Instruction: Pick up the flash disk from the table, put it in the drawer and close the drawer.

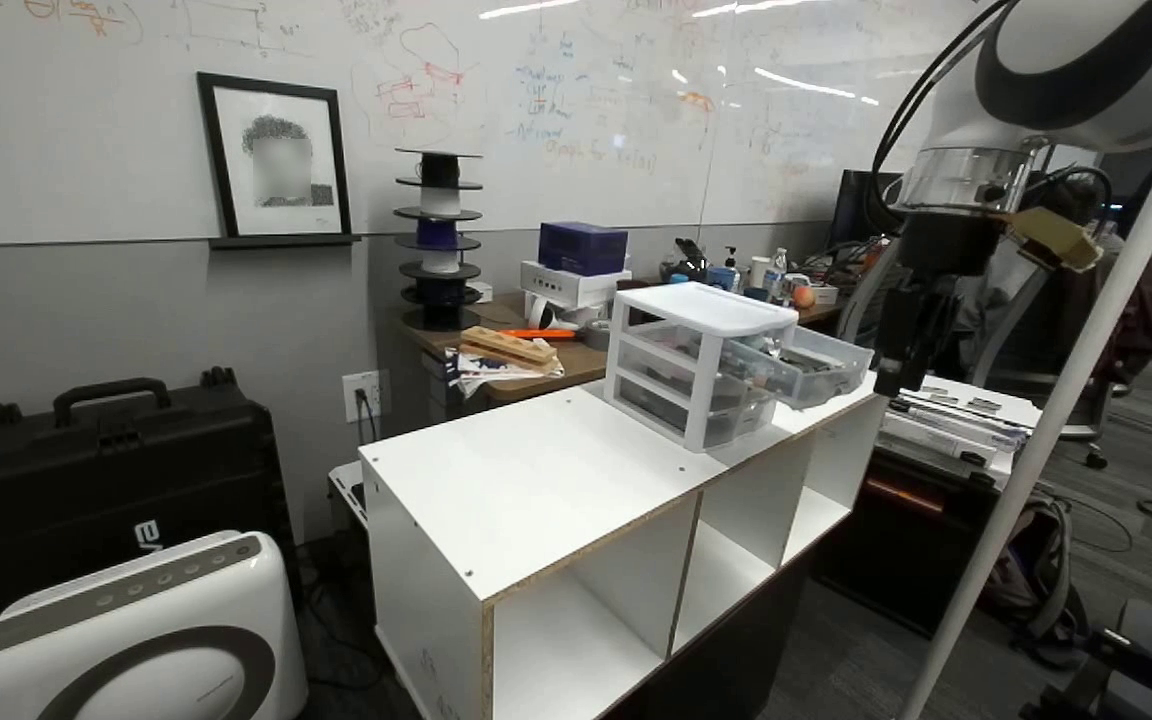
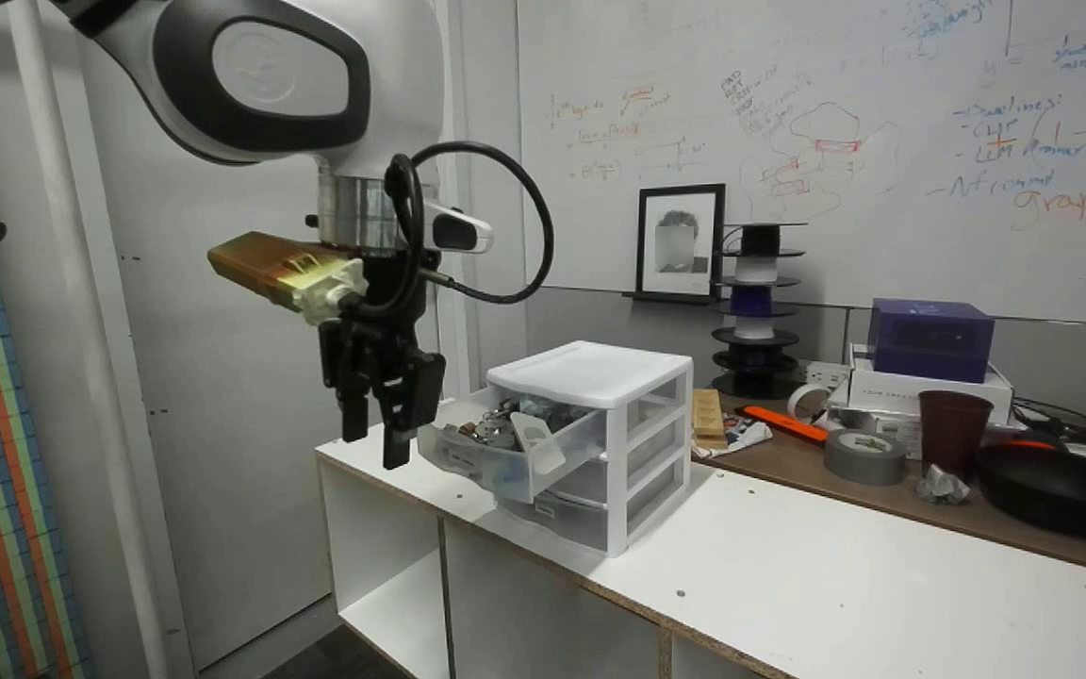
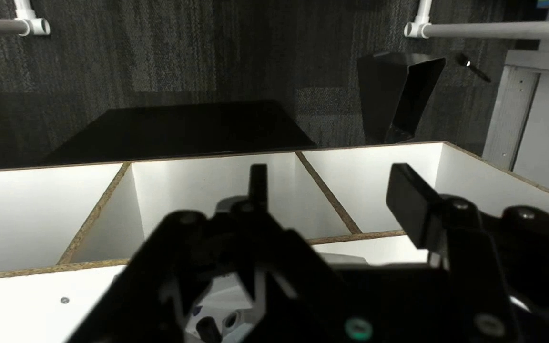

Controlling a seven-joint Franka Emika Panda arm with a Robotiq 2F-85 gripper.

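The white table [image 1: 516, 480] with open cubbies shows in both exterior views [image 2: 845, 575], and its edge shows in the wrist view [image 3: 17, 300]. The translucent top drawer [image 1: 841, 385] of the small white unit is pulled out and holds a jumble of small items; it also shows in an exterior view [image 2: 468, 462]. My gripper [image 2: 376, 448] hangs beside and just off the open drawer's front, pointing down. In the wrist view my gripper [image 3: 327, 190] has its fingers wide apart with nothing between them. I cannot make out the flash disk in any view.
The white drawer unit's frame [image 2: 617, 471] stands on the table with its lower drawers in. A wooden desk [image 2: 779, 481] with tape, boxes and a pan stands behind. A white pole [image 1: 1066, 400] rises near the arm.
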